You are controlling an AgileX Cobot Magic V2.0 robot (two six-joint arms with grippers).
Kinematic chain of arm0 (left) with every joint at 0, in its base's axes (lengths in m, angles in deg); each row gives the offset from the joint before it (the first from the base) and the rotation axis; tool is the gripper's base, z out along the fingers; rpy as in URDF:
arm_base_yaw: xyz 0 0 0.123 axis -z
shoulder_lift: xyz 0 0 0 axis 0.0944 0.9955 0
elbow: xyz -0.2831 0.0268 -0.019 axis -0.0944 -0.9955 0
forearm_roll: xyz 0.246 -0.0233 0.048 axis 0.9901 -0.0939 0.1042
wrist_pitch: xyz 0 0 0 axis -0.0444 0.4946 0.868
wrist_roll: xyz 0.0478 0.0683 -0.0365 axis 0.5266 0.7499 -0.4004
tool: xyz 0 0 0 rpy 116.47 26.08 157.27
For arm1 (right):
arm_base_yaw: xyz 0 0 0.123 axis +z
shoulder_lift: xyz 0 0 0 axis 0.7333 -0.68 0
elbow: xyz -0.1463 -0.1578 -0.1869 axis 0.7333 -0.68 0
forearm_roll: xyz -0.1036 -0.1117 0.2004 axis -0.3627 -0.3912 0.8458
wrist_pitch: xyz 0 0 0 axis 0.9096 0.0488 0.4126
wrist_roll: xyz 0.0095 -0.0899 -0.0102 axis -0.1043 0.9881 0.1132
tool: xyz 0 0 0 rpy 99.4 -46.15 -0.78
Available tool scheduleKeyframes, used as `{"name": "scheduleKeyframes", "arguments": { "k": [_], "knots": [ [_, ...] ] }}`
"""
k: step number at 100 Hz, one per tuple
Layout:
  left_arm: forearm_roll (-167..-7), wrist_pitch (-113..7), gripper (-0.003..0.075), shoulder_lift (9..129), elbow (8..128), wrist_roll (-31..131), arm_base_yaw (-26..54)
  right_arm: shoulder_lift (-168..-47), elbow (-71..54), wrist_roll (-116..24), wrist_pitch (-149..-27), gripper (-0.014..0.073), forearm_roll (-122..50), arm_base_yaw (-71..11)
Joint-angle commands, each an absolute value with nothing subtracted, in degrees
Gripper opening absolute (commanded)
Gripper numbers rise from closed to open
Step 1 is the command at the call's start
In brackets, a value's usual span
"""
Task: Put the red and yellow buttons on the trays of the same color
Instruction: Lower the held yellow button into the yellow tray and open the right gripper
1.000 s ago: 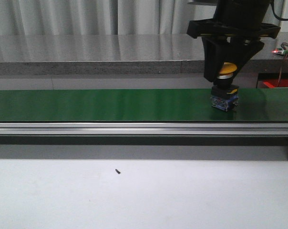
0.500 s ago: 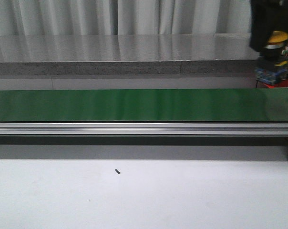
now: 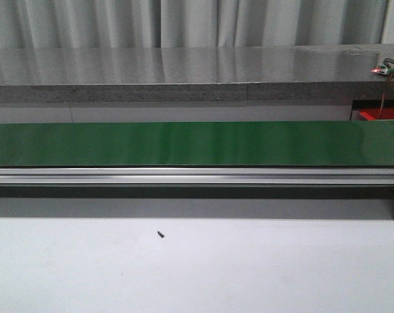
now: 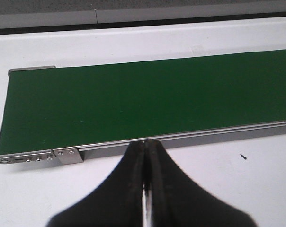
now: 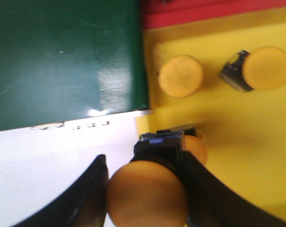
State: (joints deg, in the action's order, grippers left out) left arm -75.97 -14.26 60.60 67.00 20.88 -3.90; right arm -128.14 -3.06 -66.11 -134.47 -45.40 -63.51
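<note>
The right gripper (image 5: 145, 189) is clenched on one yellow button (image 5: 147, 201), held over the near edge of the yellow tray (image 5: 256, 132), just past the end of the green conveyor belt (image 5: 62, 56). Three more yellow buttons lie on that tray — one (image 5: 181, 75) upright, one (image 5: 256, 68) on its side, and one (image 5: 196, 149) partly hidden behind the held button — and a strip of a red tray (image 5: 204, 14) borders it. The left gripper (image 4: 145, 156) hangs pressed closed and empty over the white table (image 4: 29, 189) beside the belt — no red button shows anywhere.
</note>
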Motion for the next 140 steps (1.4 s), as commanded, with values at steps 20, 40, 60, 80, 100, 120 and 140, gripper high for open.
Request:
{"name": "scheduleKeyframes", "arguments": {
  "k": [20, 40, 60, 80, 100, 120, 140],
  "knots": [
    [-77.28, -17.46, -0.002, 60.19, 68.42, 20.92, -3.41, -125.05, -5.28, -71.15, -129.22, 0.0157, -45.38, -76.73],
    [-77.28, -17.36, -0.002, 60.19, 68.42, 20.92, -3.41, -125.05, -12.4, -73.97, -121.4, 0.0157, -45.38, -79.4],
    [-77.28, -17.36, -0.002, 60.19, 68.42, 20.92, -3.41, -125.15, -21.06, -74.54, -111.18, 0.0157, -45.38, -79.4],
    [-77.28, -17.27, -0.002, 60.19, 68.42, 20.92, -3.41, -126.06, -23.98, -74.73, -107.29, 0.0157, -45.38, -79.4],
    [-77.28, -17.27, -0.002, 60.19, 68.42, 20.92, -3.41, -128.78, -23.98, -74.73, -107.84, 0.0258, -45.23, -79.4],
    [-77.28, -17.27, -0.002, 60.19, 68.42, 20.92, -3.41, -128.78, -23.86, -74.73, -107.81, 0.0509, -44.84, -79.4],
    [-77.28, -17.27, -0.002, 60.19, 68.42, 20.92, -3.41, -128.17, -23.72, -74.73, -107.86, 0.0501, -44.9, -79.4]
  ]
}}
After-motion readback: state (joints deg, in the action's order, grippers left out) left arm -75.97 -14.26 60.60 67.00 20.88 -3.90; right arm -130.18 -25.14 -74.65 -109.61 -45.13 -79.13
